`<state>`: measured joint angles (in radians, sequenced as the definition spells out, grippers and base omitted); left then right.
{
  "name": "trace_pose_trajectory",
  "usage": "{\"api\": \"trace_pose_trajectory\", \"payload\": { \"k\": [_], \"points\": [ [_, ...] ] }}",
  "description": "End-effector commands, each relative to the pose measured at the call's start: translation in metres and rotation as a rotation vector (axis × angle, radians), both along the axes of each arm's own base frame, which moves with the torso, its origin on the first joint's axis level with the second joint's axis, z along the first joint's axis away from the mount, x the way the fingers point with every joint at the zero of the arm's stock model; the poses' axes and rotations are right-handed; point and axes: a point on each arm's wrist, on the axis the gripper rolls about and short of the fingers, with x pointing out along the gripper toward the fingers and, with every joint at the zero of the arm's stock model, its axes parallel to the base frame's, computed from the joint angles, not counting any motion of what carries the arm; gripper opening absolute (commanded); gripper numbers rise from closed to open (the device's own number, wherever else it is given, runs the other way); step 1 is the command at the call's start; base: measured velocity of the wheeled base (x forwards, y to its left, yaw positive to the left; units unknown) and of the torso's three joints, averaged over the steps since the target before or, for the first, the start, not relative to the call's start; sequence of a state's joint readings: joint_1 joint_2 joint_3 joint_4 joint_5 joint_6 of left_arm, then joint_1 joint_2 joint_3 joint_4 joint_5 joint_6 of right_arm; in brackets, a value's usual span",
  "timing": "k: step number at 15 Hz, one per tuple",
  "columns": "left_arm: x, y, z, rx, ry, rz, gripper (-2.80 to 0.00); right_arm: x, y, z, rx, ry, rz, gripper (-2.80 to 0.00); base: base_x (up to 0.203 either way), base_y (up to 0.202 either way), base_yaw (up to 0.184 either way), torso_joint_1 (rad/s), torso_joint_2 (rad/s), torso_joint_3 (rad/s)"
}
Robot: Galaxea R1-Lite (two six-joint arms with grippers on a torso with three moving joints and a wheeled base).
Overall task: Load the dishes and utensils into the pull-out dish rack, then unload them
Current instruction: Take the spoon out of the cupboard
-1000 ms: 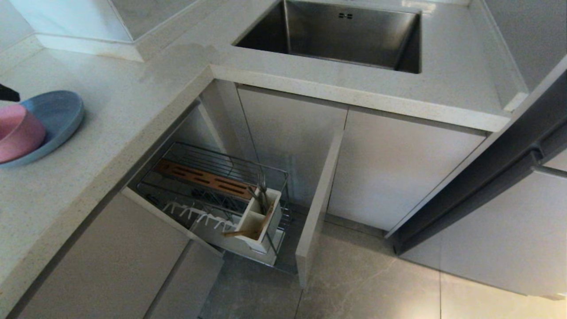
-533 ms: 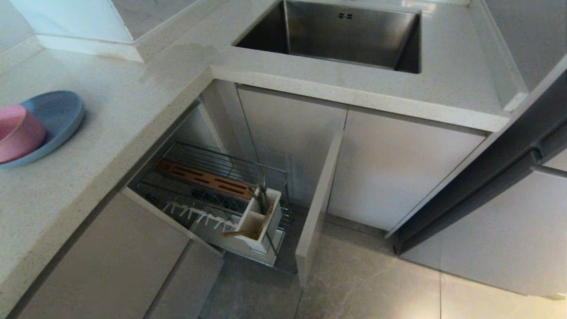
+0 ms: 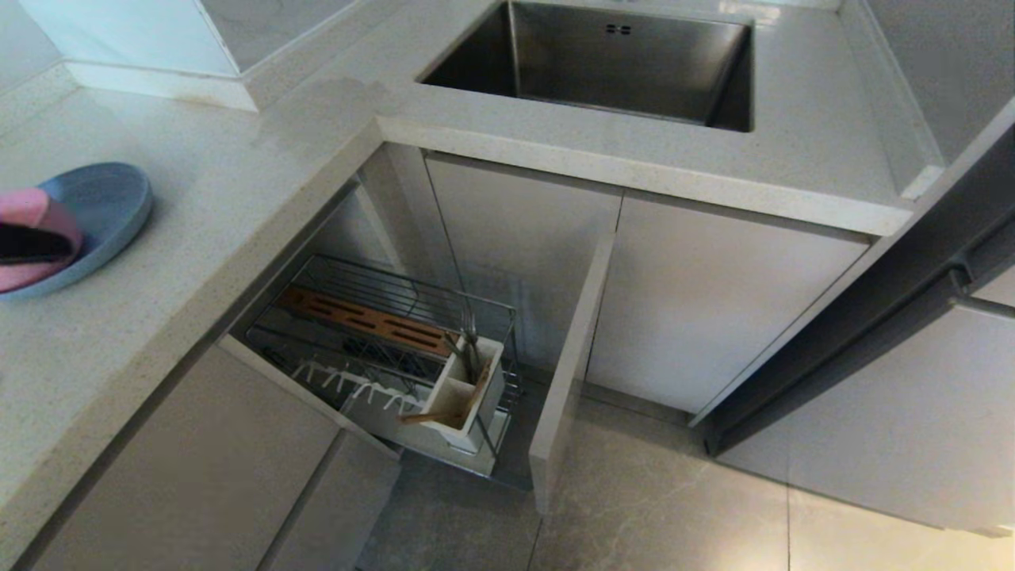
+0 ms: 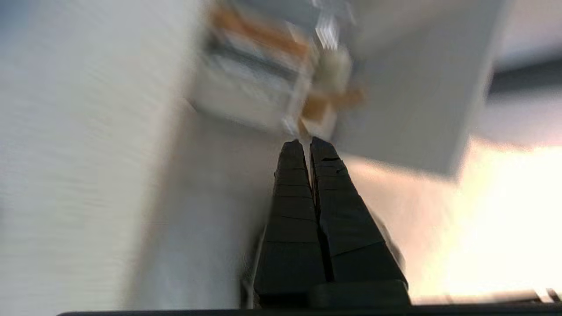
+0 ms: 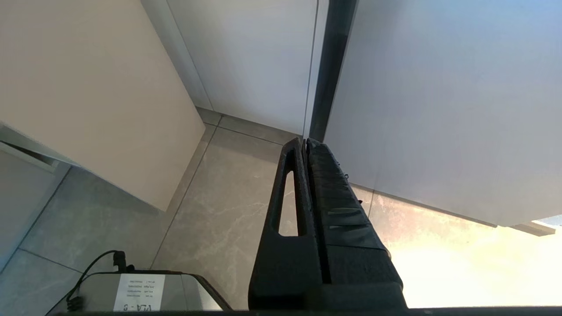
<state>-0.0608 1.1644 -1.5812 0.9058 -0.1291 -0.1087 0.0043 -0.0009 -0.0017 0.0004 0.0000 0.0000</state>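
The pink bowl (image 3: 28, 238) is cut off by the left edge of the head view, and a dark blurry bar lies across it, too smeared to tell what it is. The bowl sits on the blue plate (image 3: 103, 210), one of each, on the left end of the bench (image 3: 238, 190). The left wrist view is very blurry; the left gripper (image 4: 309, 147) has its two black jaws clenched together with nothing between them, and the rack shows past them only as a smear of white and orange. The right gripper (image 5: 304, 145) hangs low over the grey floor (image 5: 228, 219) by the cupboard doors, well away from the dishes, its jaws also pressed together and holding nothing. The pull-out dish rack (image 3: 381, 349) stands pulled out under the bench, below and right of the dishes. It has one brown wooden strip (image 3: 365, 321) and a row of white prongs (image 3: 349, 388), too small to count. The white utensil box (image 3: 464, 392) at its front corner has two parts. A pair of chopsticks (image 3: 444, 412) leans in the near part. In the far part some silver handles (image 3: 468, 349) stick up, but I cannot tell fork from spoon. The beige panel front (image 3: 567, 373) stands on edge beside the box. One steel sink (image 3: 610, 63) is sunk into the bench at the back.
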Motion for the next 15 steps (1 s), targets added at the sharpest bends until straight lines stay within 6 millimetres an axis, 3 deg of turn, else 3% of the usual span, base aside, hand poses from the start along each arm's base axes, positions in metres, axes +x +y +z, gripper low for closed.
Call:
{"api": "trace_pose_trajectory", "payload": {
  "k": [1,6,12,13,15],
  "points": [
    [0.014,-0.006,-0.019,-0.012,0.108,-0.045,-2.8,0.0,0.0,0.0,0.0,0.001,0.0,-2.8,0.0,0.0,0.0,0.0,0.0,0.0],
    [0.05,-0.017,-0.052,-0.123,0.341,-0.174,-2.8,0.0,0.0,0.0,0.0,0.001,0.0,-2.8,0.0,0.0,0.0,0.0,0.0,0.0],
    [0.116,-0.026,-0.088,-0.125,0.538,-0.172,-2.8,0.0,0.0,0.0,0.0,0.001,0.0,-2.8,0.0,0.0,0.0,0.0,0.0,0.0],
    [0.128,-0.029,-0.092,-0.122,0.558,-0.177,0.0,0.0,0.0,0.0,0.0,0.001,0.0,-2.8,0.0,0.0,0.0,0.0,0.0,0.0],
    [0.15,-0.037,-0.1,-0.117,0.583,-0.191,0.0,0.0,0.0,0.0,0.0,0.001,0.0,-2.8,0.0,0.0,0.0,0.0,0.0,0.0]
  ]
}}
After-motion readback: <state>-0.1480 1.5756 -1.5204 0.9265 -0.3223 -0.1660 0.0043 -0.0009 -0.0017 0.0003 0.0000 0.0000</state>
